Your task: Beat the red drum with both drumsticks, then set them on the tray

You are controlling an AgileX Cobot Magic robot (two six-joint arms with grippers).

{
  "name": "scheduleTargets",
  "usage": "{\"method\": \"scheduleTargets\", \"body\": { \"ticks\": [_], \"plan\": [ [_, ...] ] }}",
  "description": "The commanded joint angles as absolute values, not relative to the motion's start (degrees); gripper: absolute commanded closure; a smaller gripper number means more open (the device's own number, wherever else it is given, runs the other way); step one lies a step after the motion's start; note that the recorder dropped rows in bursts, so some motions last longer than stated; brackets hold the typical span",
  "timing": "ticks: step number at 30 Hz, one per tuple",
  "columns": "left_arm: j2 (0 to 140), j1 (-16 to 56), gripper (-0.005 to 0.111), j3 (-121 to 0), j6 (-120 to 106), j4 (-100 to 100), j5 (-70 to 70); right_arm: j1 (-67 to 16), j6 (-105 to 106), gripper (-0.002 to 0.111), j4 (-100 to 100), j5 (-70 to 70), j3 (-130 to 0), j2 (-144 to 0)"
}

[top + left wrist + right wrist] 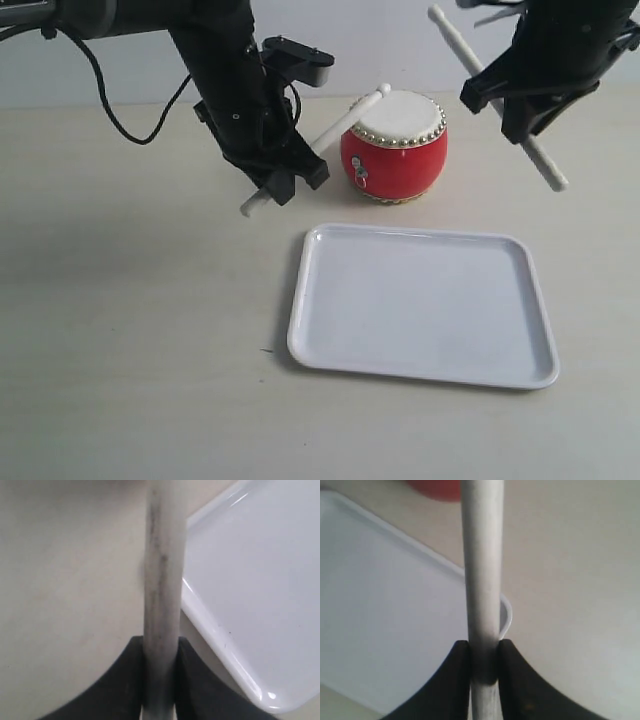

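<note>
Wood like this is light, stiff and smooth: each slim pale cream drumstick wants a firm pinch partway along its shaft, or it may pivot on a hard strike. My left gripper [288, 175] is clamped on the left stick [346, 122]. Its rounded tip sits at ten o'clock on the skin of the squat red drum [393, 155]; whether it touches, I cannot tell. My right gripper [505, 105] grips the right stick [545, 165], held high at two o'clock of the drum. The flat white plastic tray [420, 310] lies at six o'clock. Only the wrist views show jaws tight on each shaft and dark scuffs on the left stick; only the exterior shows the drum whole.
</note>
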State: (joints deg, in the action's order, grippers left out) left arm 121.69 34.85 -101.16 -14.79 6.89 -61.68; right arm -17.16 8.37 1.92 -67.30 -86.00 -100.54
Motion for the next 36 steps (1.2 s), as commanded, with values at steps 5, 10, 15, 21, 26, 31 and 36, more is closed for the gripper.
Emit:
{"method": "scheduleTargets", "body": {
  "ticks": [5, 10, 15, 21, 26, 31, 36],
  "plan": [
    [118.6, 34.9, 0.107, -107.9, -13.0, 6.5, -69.3, -17.0, 8.8, 0.108, 0.0, -66.2, -86.1, -109.4],
    [117.4, 34.9, 0.107, -108.6, -13.0, 6.6, -68.2, -17.0, 8.8, 0.108, 0.5, -70.0, -87.1, -116.6],
    [121.4, 34.9, 0.107, -108.6, -13.0, 6.8, -65.8, -17.0, 7.2, 0.108, 1.1, -70.0, -91.1, -111.3],
    [129.9, 34.9, 0.107, -108.9, -12.9, 6.8, -66.5, -17.0, 7.7, 0.108, 0.9, -70.0, -91.3, -100.1],
    [130.8, 34.9, 0.107, -113.1, -11.6, 5.4, -70.0, -17.0, 7.8, 0.108, 0.0, -70.0, -90.9, -98.4],
    [125.1, 34.9, 0.107, -114.8, -10.2, 4.8, -70.0, -17.0, 11.5, 0.108, -3.7, -70.0, -89.0, -105.4],
    [119.9, 34.9, 0.107, -114.8, -10.2, 4.8, -70.0, -17.0, 11.3, 0.108, -4.1, -70.0, -89.0, -114.8]
  ]
}}
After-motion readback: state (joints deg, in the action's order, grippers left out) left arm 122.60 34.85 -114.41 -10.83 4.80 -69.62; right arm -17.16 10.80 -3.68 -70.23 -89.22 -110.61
